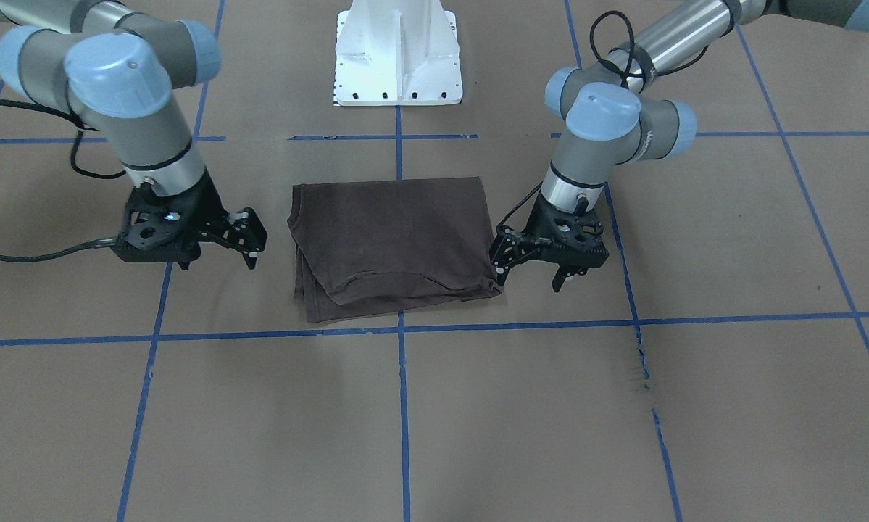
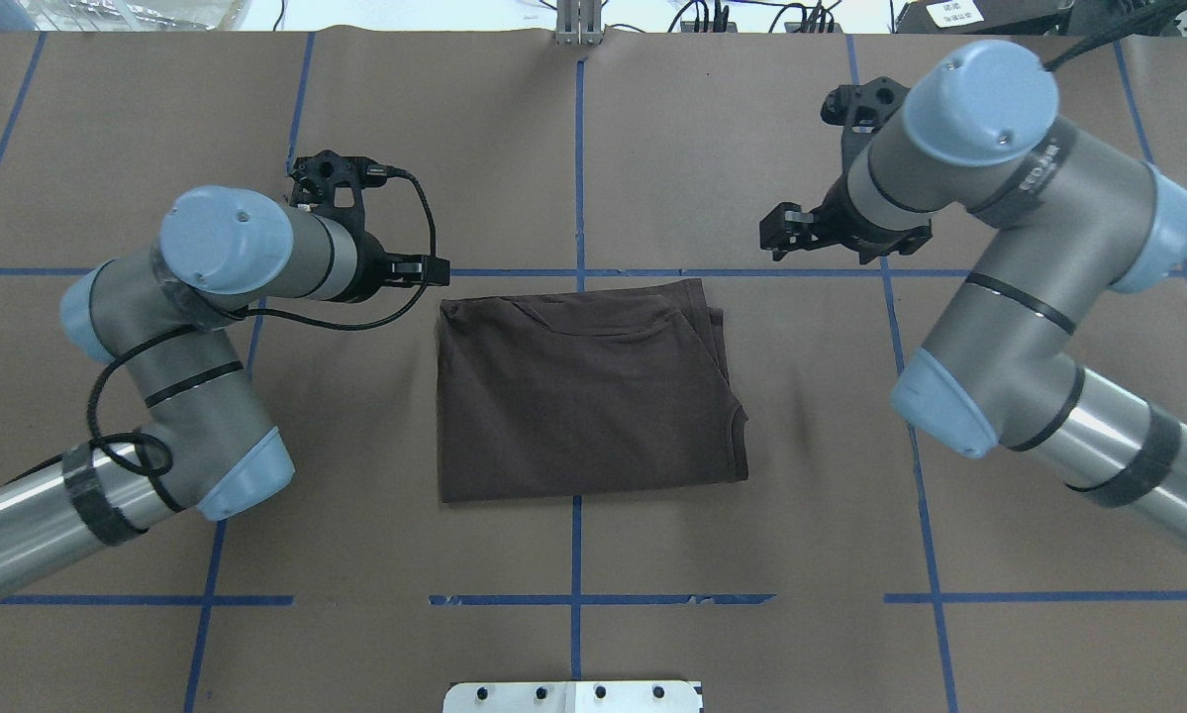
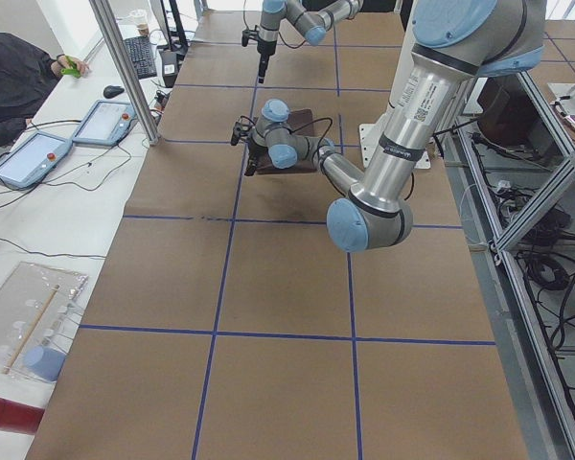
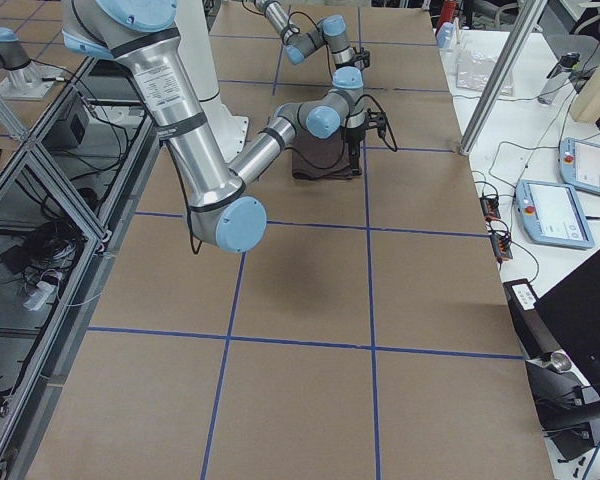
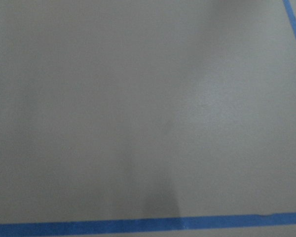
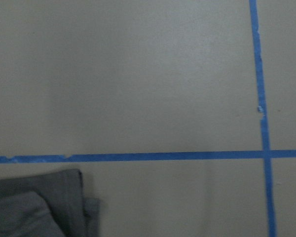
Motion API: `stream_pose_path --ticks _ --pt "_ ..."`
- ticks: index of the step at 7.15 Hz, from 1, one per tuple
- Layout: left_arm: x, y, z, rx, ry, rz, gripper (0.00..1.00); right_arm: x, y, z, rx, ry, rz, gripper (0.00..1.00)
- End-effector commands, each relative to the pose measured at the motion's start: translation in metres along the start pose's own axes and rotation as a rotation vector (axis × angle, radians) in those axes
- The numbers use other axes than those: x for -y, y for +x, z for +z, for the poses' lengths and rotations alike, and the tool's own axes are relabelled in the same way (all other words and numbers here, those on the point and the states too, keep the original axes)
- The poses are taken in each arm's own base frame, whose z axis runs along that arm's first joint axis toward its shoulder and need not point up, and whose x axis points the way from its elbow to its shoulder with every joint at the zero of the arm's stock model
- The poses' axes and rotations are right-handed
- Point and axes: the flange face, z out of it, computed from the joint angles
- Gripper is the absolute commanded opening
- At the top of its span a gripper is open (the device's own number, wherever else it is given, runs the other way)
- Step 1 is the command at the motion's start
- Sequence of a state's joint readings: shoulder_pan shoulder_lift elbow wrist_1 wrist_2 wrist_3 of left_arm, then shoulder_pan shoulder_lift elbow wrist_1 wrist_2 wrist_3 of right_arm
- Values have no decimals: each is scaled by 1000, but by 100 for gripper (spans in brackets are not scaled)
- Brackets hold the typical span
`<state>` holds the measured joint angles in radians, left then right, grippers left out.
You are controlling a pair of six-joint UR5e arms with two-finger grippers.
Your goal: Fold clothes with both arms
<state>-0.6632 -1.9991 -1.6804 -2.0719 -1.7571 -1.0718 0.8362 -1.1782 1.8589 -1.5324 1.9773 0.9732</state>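
Observation:
The dark grey-brown T-shirt (image 1: 394, 243) lies folded into a flat rectangle on the brown table (image 1: 434, 420), its collar towards the operators' side. Seen from overhead, the shirt (image 2: 583, 396) sits between both arms. My left gripper (image 1: 530, 277) hangs open just off the shirt's edge, one fingertip (image 1: 503, 274) right beside the cloth corner and nothing between the fingers. My right gripper (image 1: 218, 262) is open and holds nothing, a short gap away from the opposite edge. A corner of the shirt (image 6: 34, 207) shows in the right wrist view. The left wrist view holds only table and blue tape.
Blue tape lines (image 1: 398, 330) grid the table. The white pedestal base (image 1: 398, 58) stands behind the shirt. A person (image 3: 10, 77) sits at a side bench with tablets (image 3: 105, 120) beyond the table's far edge.

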Motion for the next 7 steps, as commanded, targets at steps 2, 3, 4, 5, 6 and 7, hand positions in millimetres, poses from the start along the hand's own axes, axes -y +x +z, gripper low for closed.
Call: stream_pose_path --ticks 2,3,4,5,6,7 --pt "-42 -87 -148 34 -57 160 100 -6 246 -53 -32 -74 -200 100" --pt "-53 -142 -189 52 -87 217 100 -27 325 -64 -67 -92 -241 100" --pt "-53 -193 -227 69 -107 282 100 -60 388 -71 -60 -128 -202 100" --pt "-53 -238 -247 92 -126 286 100 -99 437 -72 -75 -160 -136 100" --pt "-59 -296 -240 145 -182 172 100 -134 471 -62 -95 -212 -68 100" --pt "-68 -347 -226 118 -261 67 100 -149 488 -70 -98 -203 -22 100"
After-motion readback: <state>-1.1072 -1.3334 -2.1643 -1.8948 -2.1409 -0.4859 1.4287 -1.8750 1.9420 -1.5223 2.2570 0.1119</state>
